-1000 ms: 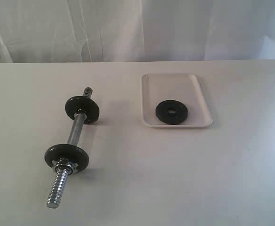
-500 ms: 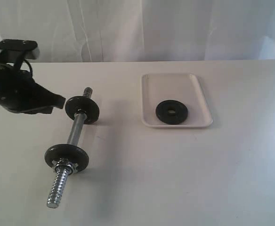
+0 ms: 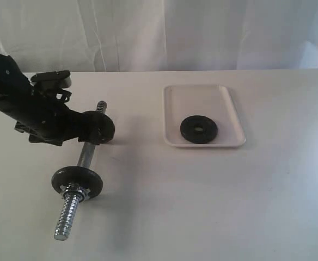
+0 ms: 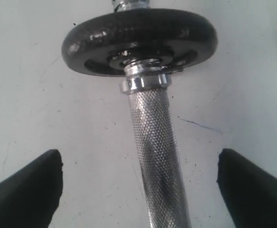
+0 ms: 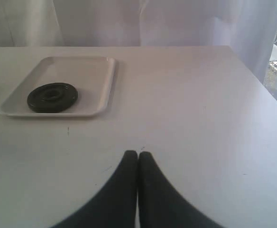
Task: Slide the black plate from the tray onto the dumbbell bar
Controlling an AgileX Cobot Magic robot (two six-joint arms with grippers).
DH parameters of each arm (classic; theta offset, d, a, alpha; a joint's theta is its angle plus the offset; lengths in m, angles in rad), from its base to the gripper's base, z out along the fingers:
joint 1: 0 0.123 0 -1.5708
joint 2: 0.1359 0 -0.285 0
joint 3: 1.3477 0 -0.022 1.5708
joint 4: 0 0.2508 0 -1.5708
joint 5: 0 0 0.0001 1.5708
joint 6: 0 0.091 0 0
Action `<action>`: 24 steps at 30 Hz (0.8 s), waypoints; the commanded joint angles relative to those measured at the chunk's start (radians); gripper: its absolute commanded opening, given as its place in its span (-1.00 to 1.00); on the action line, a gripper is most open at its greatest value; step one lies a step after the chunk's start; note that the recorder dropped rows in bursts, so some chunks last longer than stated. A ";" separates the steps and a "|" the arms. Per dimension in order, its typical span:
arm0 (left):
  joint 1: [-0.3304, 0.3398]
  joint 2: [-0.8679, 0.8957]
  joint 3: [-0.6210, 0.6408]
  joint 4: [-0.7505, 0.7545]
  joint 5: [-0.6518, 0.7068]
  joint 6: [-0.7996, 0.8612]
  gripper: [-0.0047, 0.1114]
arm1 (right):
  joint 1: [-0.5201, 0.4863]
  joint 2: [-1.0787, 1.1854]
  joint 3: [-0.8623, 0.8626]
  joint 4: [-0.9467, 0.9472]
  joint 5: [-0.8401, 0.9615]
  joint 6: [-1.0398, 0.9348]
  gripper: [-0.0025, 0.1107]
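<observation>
Status: early stage; the transfer has not begun. The black plate (image 3: 198,129) lies flat in the tray (image 3: 202,95), toward its near edge, untouched by either arm.

The dumbbell bar (image 3: 86,153) lies on the counter (image 3: 202,206), well apart from the tray. It carries two black discs (image 3: 77,181), with collar nuts (image 3: 74,190) outboard of the near one.

The left tool (image 4: 139,161) is open. Its jaws straddle the knurled shaft close to one disc, with clear space on both sides, so the bar is not gripped.

The right tool (image 5: 137,159) is closed and empty, over bare counter away from the tray.

Remaining: secure the bar, grasp the plate, lift it from the tray and slide it onto a threaded end.
</observation>
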 commanded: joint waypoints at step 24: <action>-0.063 0.186 -0.103 -0.018 -0.046 -0.008 0.14 | 0.000 -0.004 0.005 -0.005 -0.021 -0.001 -0.96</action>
